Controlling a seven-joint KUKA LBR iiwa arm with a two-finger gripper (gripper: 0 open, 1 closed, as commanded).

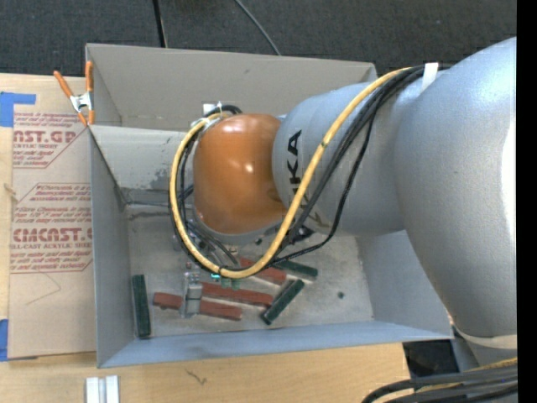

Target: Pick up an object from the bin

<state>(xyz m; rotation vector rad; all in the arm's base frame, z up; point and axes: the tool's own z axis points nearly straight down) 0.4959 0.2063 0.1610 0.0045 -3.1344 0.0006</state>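
My gripper point(193, 295) reaches down under the orange wrist cover to the bin's front floor. Its tip sits on a cluster of flat red-brown bars: one short bar point(168, 300) sticks out to its left, a longer one point(221, 311) lies just to its right, and another point(243, 295) lies behind that. Whether a bar is between the tips is hidden from this angle.
A dark green bar point(140, 306) lies lengthwise by the bin's left wall. Another green bar point(282, 301) lies slanted right of the cluster, with a third point(302, 269) and a red-brown bar point(273, 274) under the arm. The arm and its cables cover the bin's middle.
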